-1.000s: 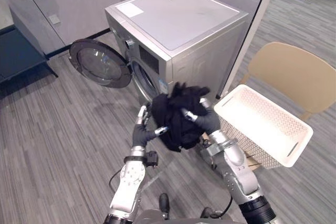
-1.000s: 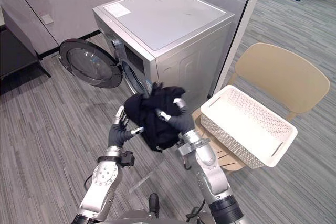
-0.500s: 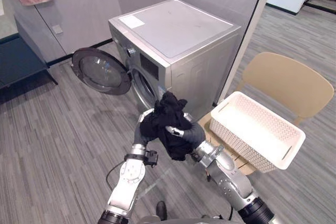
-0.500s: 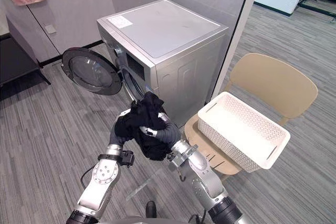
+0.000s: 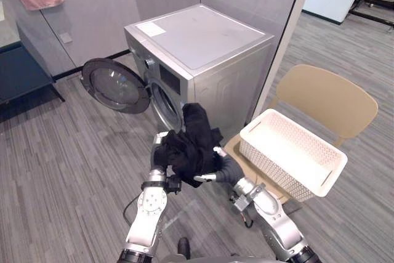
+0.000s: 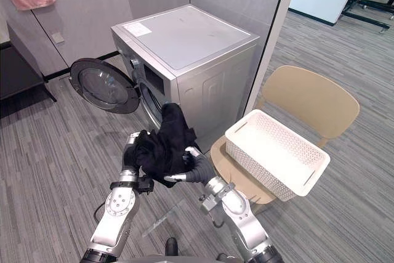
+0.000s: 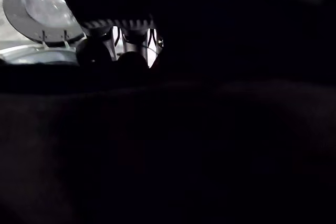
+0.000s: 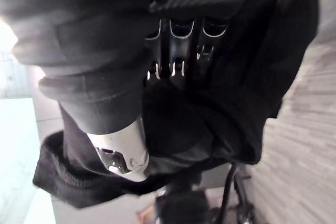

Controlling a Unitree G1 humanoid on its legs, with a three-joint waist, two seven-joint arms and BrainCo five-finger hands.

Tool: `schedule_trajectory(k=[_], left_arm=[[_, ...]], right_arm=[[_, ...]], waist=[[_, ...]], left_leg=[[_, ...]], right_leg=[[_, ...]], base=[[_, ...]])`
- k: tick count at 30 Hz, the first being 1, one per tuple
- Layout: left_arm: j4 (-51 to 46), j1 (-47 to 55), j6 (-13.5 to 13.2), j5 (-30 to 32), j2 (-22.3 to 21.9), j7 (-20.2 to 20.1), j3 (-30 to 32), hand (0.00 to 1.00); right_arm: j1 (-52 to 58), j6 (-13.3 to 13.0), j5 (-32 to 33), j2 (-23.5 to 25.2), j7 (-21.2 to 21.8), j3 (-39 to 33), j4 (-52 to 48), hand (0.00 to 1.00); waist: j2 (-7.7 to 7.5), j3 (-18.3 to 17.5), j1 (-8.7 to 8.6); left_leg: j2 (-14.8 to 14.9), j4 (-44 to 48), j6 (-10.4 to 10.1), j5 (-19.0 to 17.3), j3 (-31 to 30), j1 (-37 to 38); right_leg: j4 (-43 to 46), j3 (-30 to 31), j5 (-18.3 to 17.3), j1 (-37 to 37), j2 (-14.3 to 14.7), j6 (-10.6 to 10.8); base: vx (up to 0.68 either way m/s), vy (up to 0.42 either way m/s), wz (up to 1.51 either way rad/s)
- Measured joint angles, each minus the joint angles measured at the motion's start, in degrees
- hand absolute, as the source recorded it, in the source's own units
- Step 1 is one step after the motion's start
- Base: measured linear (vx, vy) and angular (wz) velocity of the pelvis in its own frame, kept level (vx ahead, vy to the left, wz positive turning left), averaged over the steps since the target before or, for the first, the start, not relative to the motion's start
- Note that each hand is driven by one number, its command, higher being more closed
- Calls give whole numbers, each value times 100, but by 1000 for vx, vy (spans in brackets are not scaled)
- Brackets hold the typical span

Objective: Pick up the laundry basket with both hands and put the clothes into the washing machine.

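Item 1: bundle of black cloth garments [image 5: 192, 141]. You are carrying it between both hands, raised in front of the drum opening, since a limp load needs support on two sides.

Item 2: right hand [image 5: 223, 167]. It is opening on the bundle's underside, thumb and fingers [image 8: 177, 51] spreading under the folds.

Item 3: left hand [image 6: 130, 156]. It is pressing on the bundle's opposite side. The cloth is draping over it, so you cannot tell whether it is gripping.

Item 4: silver front-loading washing machine [image 5: 203, 47]. Its round glass door [image 5: 116, 85] is hanging wide open, leaving the mouth clear for loading.

Item 5: white perforated plastic laundry basket [image 5: 274, 165]. It is sitting on the seat of the tan moulded chair [image 5: 326, 93], apparently emptied, near your right arm.
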Motion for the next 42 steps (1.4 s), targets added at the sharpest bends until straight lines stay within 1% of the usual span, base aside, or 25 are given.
schedule_trajectory(k=[5, 8, 10, 11, 13, 14, 15, 18, 20, 21, 22, 23, 24, 25, 26, 29, 32, 34, 35, 36, 37, 38, 39, 40, 42], left_arm=[[0, 377, 0, -180, -82, 3, 408, 100], [0, 369, 1, -399, -107, 10, 643, 100], [8, 358, 2, -461, -127, 12, 647, 100], [25, 351, 2, -511, -147, 15, 652, 100], [58, 441, 2, -574, -193, 4, 689, 100], [65, 590, -3, -618, -278, -16, 790, 100], [185, 582, 3, -666, -275, -22, 863, 100], [397, 698, 13, -799, -263, -53, 1073, 100], [512, 854, 113, -861, -261, -200, 1067, 100], [574, 880, 139, -860, -268, -258, 1037, 100], [581, 887, 198, -858, -241, -289, 986, 100], [508, 889, 243, -845, -202, -294, 971, 100], [400, 915, 244, -831, -150, -287, 956, 100], [345, 915, 243, -831, -131, -279, 940, 100], [255, 849, 243, -830, 11, -278, 881, 100], [226, 763, 256, -830, 50, -278, 671, 100], [270, 627, 266, -827, 45, -369, 477, 100], [284, 611, 267, -768, 5, -437, 313, 100], [289, 648, 272, -767, -80, -481, 307, 100], [285, 668, 272, -768, -118, -494, 334, 100], [285, 666, 276, -775, -244, -503, 361, 100], [285, 692, 284, -775, -323, -512, 380, 100], [285, 715, 289, -777, -350, -513, 395, 100], [284, 734, 291, -791, -354, -536, 378, 100], [276, 715, 289, -791, -393, -649, 357, 100]], right_arm=[[163, -33, -763, 74, -565, -863, 151, 0], [227, -188, -1222, 86, -989, -1413, 423, 0], [274, -186, -1445, 112, -1242, -1821, 662, 0], [284, -198, -1520, 156, -1355, -2003, 761, 0], [238, -186, -1573, 45, -1475, -2182, 1064, 0], [169, -149, -1603, -35, -1481, -2196, 1339, 0], [100, -102, -1610, 16, -1504, -2209, 1603, 0], [-30, 28, -1615, 346, -1549, -2238, 2239, 0], [10, 99, -1615, 447, -1550, -2259, 2712, 0], [50, 138, -1630, 424, -1552, -2276, 2799, 0], [148, 196, -1677, 417, -1556, -2303, 2835, 0], [266, 270, -1736, 506, -1574, -2295, 2827, 0], [324, 277, -1759, 540, -1582, -2296, 2824, 0], [383, 275, -1770, 609, -1587, -2266, 2816, 0], [505, 275, -1773, 749, -1578, -2223, 2774, 0], [598, 273, -1732, 839, -1600, -2207, 2767, 0], [679, 293, -1711, 834, -1641, -2246, 2831, 0], [899, 324, -1714, 837, -1679, -2337, 2936, 0], [971, 362, -1713, 817, -1681, -2350, 3054, 0], [977, 391, -1715, 794, -1681, -2359, 3157, 0], [891, 438, -1726, 761, -1685, -2367, 3283, 0], [861, 468, -1726, 723, -1712, -2367, 3288, 0], [850, 482, -1726, 706, -1745, -2373, 3292, 0], [810, 489, -1724, 705, -1852, -2396, 3368, 0], [708, 516, -1724, 677, -1926, -2536, 3484, 0]], waist=[[28, 8, 21], [72, 36, 85], [137, 78, 116], [44, 131, 104], [101, 165, 116], [231, 177, 146], [253, 163, 125], [64, 313, 153], [-131, 493, 125], [-114, 543, 115], [-128, 618, 82], [-150, 667, 36], [-220, 717, -22], [-209, 757, -44], [-327, 781, -66], [-388, 821, -133], [-401, 818, -218], [-431, 785, -263], [-336, 753, -307], [-238, 727, -299], [-115, 732, -303], [-53, 747, -278], [-50, 746, -234], [-64, 742, -72], [-104, 724, 15]], left_leg=[[-4, 4, -61, 110, -333, -310], [-52, 30, -111, 336, -728, -729], [-39, 4, 212, 43, -315, -943], [-60, 165, 538, -218, 497, -1037], [-10, 472, 489, -171, 1291, -1048], [124, 453, 246, -23, 1267, -840], [91, 427, 243, 69, 1241, -790], [-55, 634, 324, -205, 1196, -798], [-318, 1229, 399, -751, 1057, -814], [-367, 1436, 439, -897, 985, -800], [-445, 1660, 522, -1069, 859, -789], [-534, 1858, 615, -1218, 732, -753], [-552, 1929, 616, -1293, 516, -667], [-585, 1951, 678, -1341, 363, -660], [-608, 1973, 753, -1395, 93, -649], [-684, 1979, 724, -1517, -253, -623], [-850, 1889, 653, -1676, -567, -446], [-972, 2024, 459, -2010, -834, -169], [-859, 2386, 260, -2269, -903, -111], [-740, 2806, 95, -2369, -789, -172], [-399, 4039, -106, -2278, -254, -594], [-75, 5054, -228, -1877, 104, -897], [131, 5557, -147, -1528, 286, -1034], [516, 6267, -70, -1596, 681, -1229], [746, 6538, 115, -1721, 878, -1515]], right_leg=[[23, -320, -20, -146, 41, -27], [404, -897, -251, -416, -60, -62], [436, -1484, -322, -420, -225, -83], [338, -1736, -277, -412, -421, -37], [417, -1977, -276, -400, -606, 28], [551, -2011, -339, -373, -546, 113], [642, -2035, -352, -368, -637, 131], [955, -1956, -514, -334, -916, 295], [2030, -1958, -904, -291, -1598, 436], [2506, -1867, -905, -323, -1821, 319], [3158, -1443, -800, -502, -2031, -174], [3916, -565, -453, -868, -2066, -683], [4378, 86, -236, -1184, -1993, -695], [4613, 516, -367, -1354, -1847, -463], [4775, 1138, -860, -1709, -1302, -70], [4118, 1283, -1173, -2354, -709, 113], [3052, 1165, -1062, -2636, -614, 216], [2455, 1171, -773, -2499, -648, 25], [2418, 1034, -378, -2245, -603, -262], [2432, 917, -467, -2128, -538, -329], [2314, 778, -540, -1817, -357, -438], [2085, 761, -576, -1437, -176, -496], [1926, 800, -583, -1209, -85, -507], [1537, 979, -583, -716, 81, -508], [1185, 1186, -582, -302, 113, -506]], base=[[15, -31, 32], [-43, -50, 96], [-101, 8, 133], [23, 60, 120], [113, 94, 101], [162, 97, 55], [147, 80, 43], [50, 60, 26], [27, 127, 37], [79, 194, 62], [138, 238, 76], [192, 251, 84], [172, 118, 75], [244, 9, 88], [244, -24, 81], [234, -12, 68], [316, -64, 78], [478, -152, 91], [436, -138, 61], [589, -174, 50], [609, -174, 16], [582, -168, -5], [558, -132, -53], [523, -86, -72], [562, -39, -65]])
